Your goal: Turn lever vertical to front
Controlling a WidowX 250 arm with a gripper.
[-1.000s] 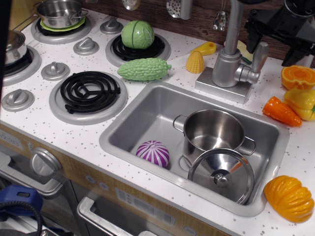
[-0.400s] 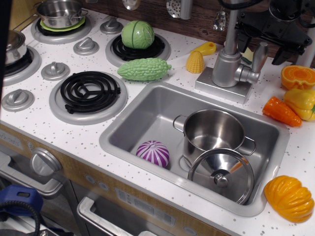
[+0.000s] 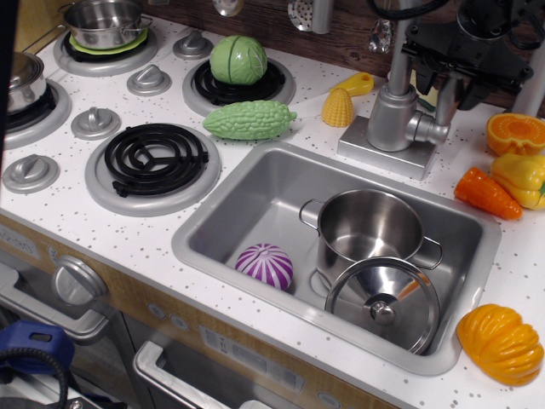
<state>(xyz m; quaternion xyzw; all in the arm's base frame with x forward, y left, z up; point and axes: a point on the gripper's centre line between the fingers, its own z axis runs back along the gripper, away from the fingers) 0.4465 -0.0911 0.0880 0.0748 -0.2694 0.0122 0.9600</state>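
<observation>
The silver faucet (image 3: 392,109) stands behind the sink on a square base. Its lever (image 3: 443,111) sticks out of the body's right side and points upward, tilted slightly right. Its upper end is hidden behind my gripper. My black gripper (image 3: 449,85) hangs over the lever from above. One finger (image 3: 423,75) is left of the lever, another is on its right, and the jaws stand apart. I cannot see the fingers touching the lever.
The sink (image 3: 255,196) holds a steel pot (image 3: 368,226), a lid (image 3: 383,302) and a purple onion (image 3: 265,264). Toy corn (image 3: 339,106) lies left of the faucet. A carrot (image 3: 485,194), a yellow pepper (image 3: 521,177) and an orange half (image 3: 515,132) lie to its right. Utensils hang behind.
My gripper has moved left and down from the upper right corner until it straddles the lever's top. The lever has not turned.
</observation>
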